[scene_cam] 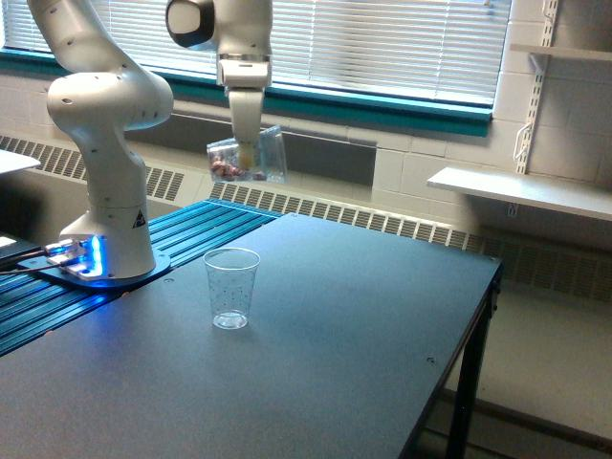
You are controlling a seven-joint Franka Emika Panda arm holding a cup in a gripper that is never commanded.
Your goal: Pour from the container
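The gripper (pixel 247 151) hangs from the arm (pixel 105 124) well above the table (pixel 316 354), its fingers pinching the container (pixel 248 159) between them. The container is tipped over nearly onto its side: its long axis runs close to level, with the wide mouth facing the exterior view's right and slightly up, and the base toward the exterior view's left. Small reddish-brown pieces (pixel 228 170) sit low in the base end, just left of the fingers in this view.

Below the gripper and a little to the exterior view's left, a small clear cup (pixel 231 288) stands upright on the table, well apart from the container, mouth up, with tiny speckles on its wall.

The table is a dark, matte slab with a black leg (pixel 466 382) at its right corner. Left of it, under the arm's base (pixel 96 260), lies a ribbed teal surface lit by a blue glow. Behind the gripper run window blinds (pixel 382 43) over a teal sill, then a pale block wall with a long heater grille (pixel 382 222). To the right, white shelves (pixel 521 191) hang on wall brackets.
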